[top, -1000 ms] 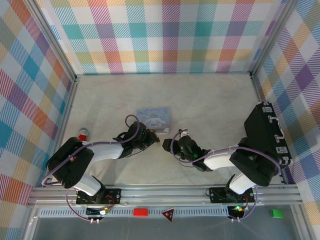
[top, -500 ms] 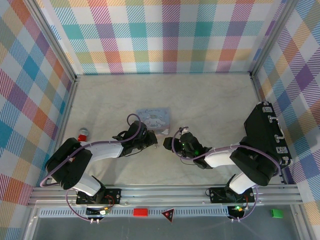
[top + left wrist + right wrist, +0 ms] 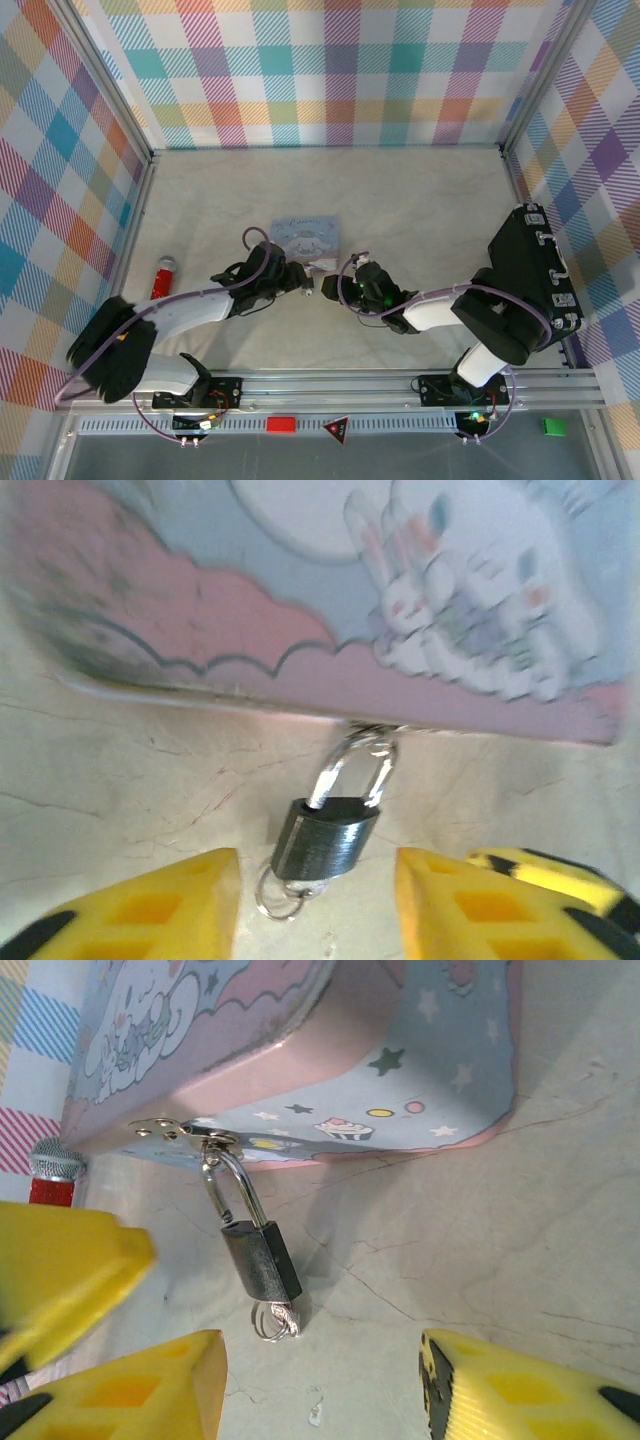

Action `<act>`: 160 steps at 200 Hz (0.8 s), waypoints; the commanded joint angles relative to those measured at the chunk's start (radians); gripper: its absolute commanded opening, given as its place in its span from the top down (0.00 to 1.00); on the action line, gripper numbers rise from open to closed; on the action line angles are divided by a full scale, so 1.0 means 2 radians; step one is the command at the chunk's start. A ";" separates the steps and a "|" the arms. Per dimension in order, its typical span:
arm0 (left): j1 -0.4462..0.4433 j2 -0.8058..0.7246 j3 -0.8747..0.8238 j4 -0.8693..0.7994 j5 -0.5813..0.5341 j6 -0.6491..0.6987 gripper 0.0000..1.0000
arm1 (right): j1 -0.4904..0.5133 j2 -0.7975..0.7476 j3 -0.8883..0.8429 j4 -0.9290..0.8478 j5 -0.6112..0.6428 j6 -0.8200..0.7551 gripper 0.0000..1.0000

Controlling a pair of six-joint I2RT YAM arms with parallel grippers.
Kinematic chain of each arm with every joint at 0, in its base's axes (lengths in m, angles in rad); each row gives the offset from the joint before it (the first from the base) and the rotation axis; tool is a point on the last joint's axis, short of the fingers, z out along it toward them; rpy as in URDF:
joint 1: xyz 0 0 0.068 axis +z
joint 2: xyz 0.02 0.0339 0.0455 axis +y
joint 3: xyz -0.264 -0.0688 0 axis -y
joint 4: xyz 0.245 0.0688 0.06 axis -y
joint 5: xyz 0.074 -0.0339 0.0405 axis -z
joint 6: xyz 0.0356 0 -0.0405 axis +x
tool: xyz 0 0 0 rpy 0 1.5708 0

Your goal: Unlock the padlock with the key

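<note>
Scene: padlock (image 3: 327, 838) hung from tin (image 3: 300, 600) hasp, key (image 3: 277, 1318) apparently at its base | my left tool (image 3: 315, 875) and right tool (image 3: 320, 1360) gaped, empty | risk: a crooked pinch could swing padlock aside or dislodge key.

Bright, even, diffuse light falls from above; the pale table (image 3: 420, 200) carries only faint, soft shadows beneath the arms. In the left wrist view the tin (image 3: 300, 600) is smeared and out of focus, the padlock (image 3: 326, 837) somewhat sharper. The right wrist view is crisper, with small glints on the shackle (image 3: 235, 1185) and a soft shadow under the tin. The yellow fingers (image 3: 130, 1390) of the left tool, close to the lens, are blurred.
</note>
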State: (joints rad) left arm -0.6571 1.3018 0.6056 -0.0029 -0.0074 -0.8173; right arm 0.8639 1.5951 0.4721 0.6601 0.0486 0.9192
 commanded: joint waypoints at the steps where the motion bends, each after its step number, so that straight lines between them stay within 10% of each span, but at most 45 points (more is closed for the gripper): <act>1: 0.025 -0.048 0.018 -0.058 -0.037 0.051 0.51 | -0.002 0.014 0.023 -0.003 -0.020 -0.032 0.47; 65: 0.134 -0.007 0.113 -0.116 0.040 0.151 0.39 | -0.002 0.054 0.052 -0.002 -0.041 -0.056 0.48; 160: 0.144 0.106 0.160 -0.108 0.071 0.171 0.31 | -0.002 0.096 0.099 -0.043 -0.057 -0.097 0.50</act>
State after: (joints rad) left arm -0.3759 1.4853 0.8898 -0.2115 0.1078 -0.4969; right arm 0.8639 1.7546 0.6289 0.6159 -0.0410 0.7681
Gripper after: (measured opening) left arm 0.692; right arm 0.502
